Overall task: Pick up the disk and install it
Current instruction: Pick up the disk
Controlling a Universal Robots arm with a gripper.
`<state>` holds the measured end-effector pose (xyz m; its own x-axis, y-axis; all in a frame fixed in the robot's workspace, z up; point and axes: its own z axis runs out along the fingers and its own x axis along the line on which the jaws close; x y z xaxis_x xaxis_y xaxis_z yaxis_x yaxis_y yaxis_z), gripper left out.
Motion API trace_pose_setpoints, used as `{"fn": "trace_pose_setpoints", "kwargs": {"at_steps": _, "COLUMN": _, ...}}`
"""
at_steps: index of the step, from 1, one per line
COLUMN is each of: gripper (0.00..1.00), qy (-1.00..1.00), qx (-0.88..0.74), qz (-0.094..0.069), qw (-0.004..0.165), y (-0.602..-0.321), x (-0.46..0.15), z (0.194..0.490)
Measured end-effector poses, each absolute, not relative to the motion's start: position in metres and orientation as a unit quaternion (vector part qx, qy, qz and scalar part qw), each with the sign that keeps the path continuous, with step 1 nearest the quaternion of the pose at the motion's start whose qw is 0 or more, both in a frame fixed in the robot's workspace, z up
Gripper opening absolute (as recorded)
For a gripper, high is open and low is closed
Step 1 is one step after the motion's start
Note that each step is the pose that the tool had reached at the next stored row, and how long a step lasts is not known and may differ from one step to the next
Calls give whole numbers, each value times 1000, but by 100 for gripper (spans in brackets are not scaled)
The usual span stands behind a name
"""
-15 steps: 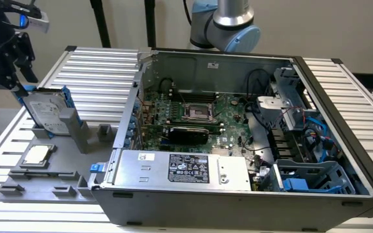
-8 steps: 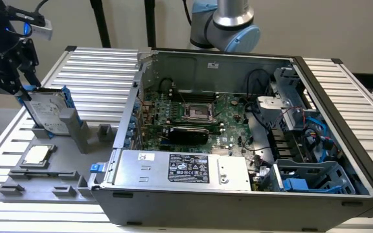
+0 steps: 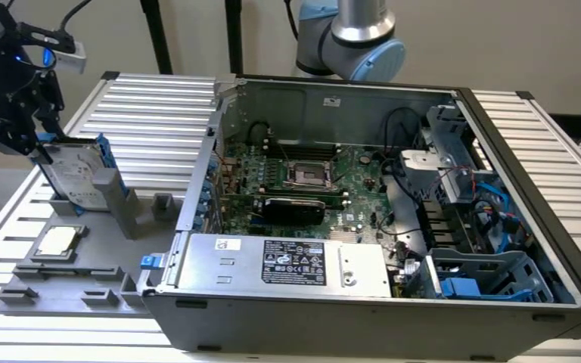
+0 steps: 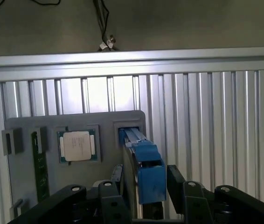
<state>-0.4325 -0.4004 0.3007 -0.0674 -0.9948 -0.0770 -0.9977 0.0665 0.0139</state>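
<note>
Gripper (image 4: 143,193): jaws apart, straddling the disk's top edge, not clamped.
Disk (image 3: 73,175): upright in the grey holder (image 3: 119,261) on the bench (image 3: 149,98), at the exterior view's left.
Handling: probably stiff, weighty and shock-sensitive; pinch the flat faces between the blue rails (image 4: 147,163).
Hidden: lower end sunk in its slot; pad contact unclear.

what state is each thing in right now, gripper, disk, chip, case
gripper: open, jaws either side of the disk
disk: standing on edge in the grey holder, not installed
CPU chip: lying flat in a holder recess
computer case: side open, board exposed
power supply: mounted inside the case
</note>
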Motion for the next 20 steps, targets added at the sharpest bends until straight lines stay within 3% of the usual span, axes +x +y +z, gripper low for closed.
{"fn": "trace_pose_setpoints", "kwargs": {"at_steps": 10, "gripper": 50, "qy": 720, "qx": -692, "qz": 39, "qw": 14, "y": -398, "x": -432, "z": 294}}
{"fn": "trace_pose_setpoints", "kwargs": {"at_steps": 20, "gripper": 50, "qy": 718, "qx": -696, "qz": 12, "qw": -13, "y": -383, "x": -433, "z": 291}}
